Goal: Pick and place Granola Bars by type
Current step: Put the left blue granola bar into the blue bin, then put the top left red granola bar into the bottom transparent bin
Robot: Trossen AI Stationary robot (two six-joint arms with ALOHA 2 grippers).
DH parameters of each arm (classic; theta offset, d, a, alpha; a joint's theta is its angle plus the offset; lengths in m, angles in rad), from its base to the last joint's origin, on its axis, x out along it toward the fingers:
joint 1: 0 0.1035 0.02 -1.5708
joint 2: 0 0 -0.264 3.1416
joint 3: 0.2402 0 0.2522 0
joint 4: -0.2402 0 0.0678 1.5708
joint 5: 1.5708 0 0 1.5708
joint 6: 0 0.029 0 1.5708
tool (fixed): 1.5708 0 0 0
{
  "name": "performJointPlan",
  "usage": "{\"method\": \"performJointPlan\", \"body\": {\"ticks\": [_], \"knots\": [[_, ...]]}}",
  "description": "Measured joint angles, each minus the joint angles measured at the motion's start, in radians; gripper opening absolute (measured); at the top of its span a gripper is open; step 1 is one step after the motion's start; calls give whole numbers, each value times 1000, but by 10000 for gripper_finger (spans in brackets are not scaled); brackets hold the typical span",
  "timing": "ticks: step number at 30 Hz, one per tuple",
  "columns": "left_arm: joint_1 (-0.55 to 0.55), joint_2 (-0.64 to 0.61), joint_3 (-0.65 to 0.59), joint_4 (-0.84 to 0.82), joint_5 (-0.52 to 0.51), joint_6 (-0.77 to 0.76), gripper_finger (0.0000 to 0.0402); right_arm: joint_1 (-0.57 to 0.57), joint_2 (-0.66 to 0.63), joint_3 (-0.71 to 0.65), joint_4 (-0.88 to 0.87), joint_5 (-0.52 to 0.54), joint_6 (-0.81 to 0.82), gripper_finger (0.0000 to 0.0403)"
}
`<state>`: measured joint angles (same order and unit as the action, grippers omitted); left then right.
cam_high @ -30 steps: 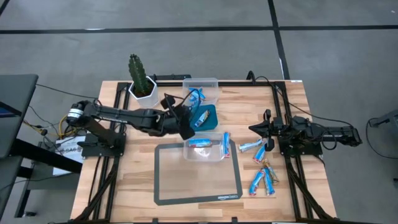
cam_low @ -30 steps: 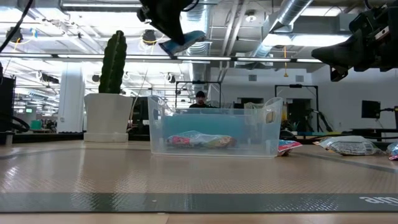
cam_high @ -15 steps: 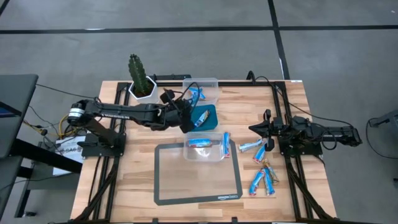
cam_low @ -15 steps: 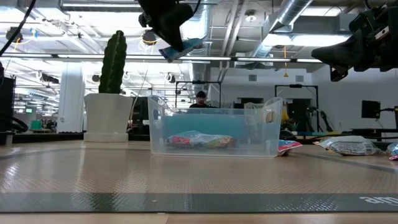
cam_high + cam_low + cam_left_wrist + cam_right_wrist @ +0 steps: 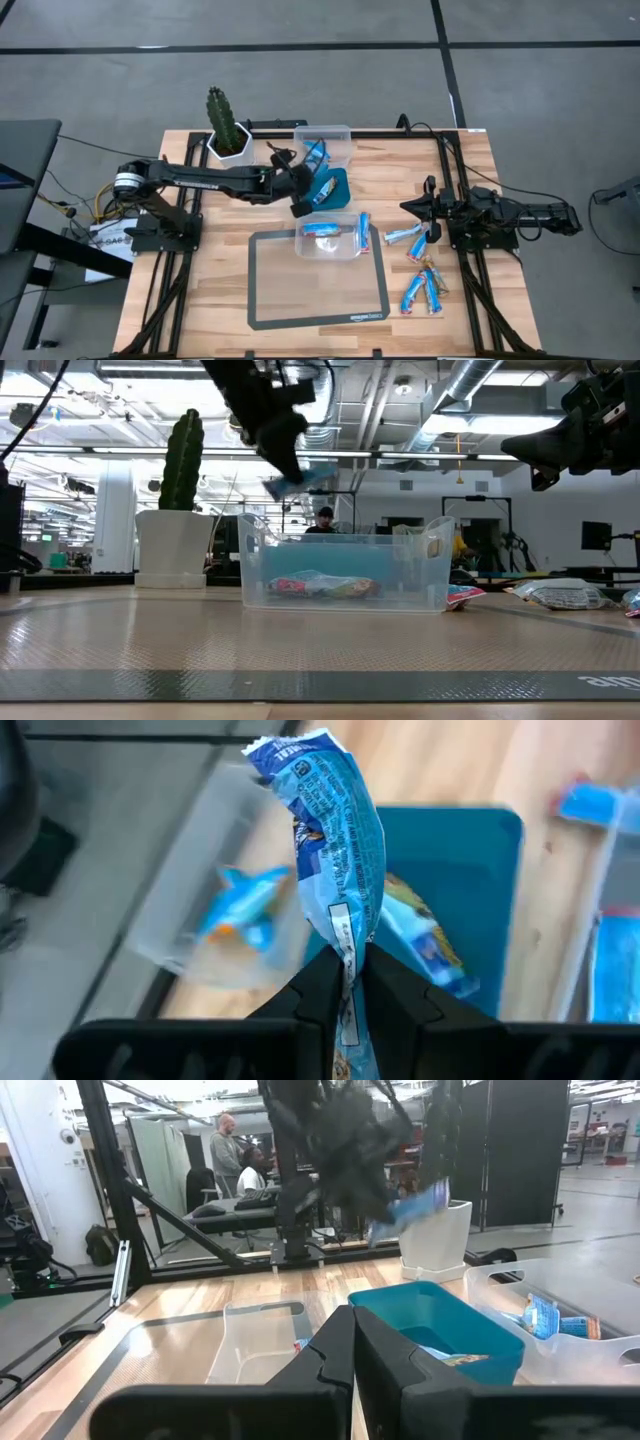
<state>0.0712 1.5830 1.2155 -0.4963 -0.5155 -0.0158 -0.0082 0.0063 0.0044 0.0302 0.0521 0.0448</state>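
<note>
Left wrist view: left gripper (image 5: 348, 982) is pinched shut on a blue bar (image 5: 335, 860), fingers (image 5: 318, 995) clamped across its body partway along, the wrapper showing on both sides of the tips.
Where it is: hanging above the teal container (image 5: 333, 187), with the clear container (image 5: 330, 143) just beyond the fingertips; that one already has a blue bar in it.
Handling guess: light and crinkly, shiny film that probably slips; the bar curves out from the pinch, so it looks soft. Grabbing the body seems fine for carrying.
Other bars: loose bars (image 5: 422, 285) lie on the table near the right arm, and more sit in the near clear bin (image 5: 326, 243).
Right gripper (image 5: 426, 209): parked at the right table edge, fingers together, holding nothing.
Writing: white print on the held wrapper, too smeared for me to read. The mat (image 5: 262, 300) edge says "amazonbasics", I think.
Extras: cactus (image 5: 222, 118) in a white pot at the back.
</note>
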Motion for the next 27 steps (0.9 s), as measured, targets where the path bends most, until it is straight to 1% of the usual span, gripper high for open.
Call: {"method": "performJointPlan", "body": {"ticks": [2, 4, 6, 14, 18, 21, 27], "knots": [[10, 19, -13, 10, 50, 31, 36, 0, 0, 0, 0, 0, 0, 0], [21, 35, -21, 62, 105, 59, 36, 0, 0, 0, 2, 0, 0, 0], [31, 57, -26, 87, 126, 75, 36, 0, 0, 0, 3, 1, 0, 0], [75, 108, -27, 98, 135, 110, 36, 0, 5, 0, -3, 0, 0, 0], [81, 120, -26, 106, 99, 111, 39, 0, 14, 0, -2, 0, 0, 0], [86, 120, -27, 96, 101, 111, 54, 0, 16, 0, -8, 0, 0, 0], [87, 120, -27, 93, 100, 110, 103, 0, 15, 0, -7, 0, 0, 0]]}}
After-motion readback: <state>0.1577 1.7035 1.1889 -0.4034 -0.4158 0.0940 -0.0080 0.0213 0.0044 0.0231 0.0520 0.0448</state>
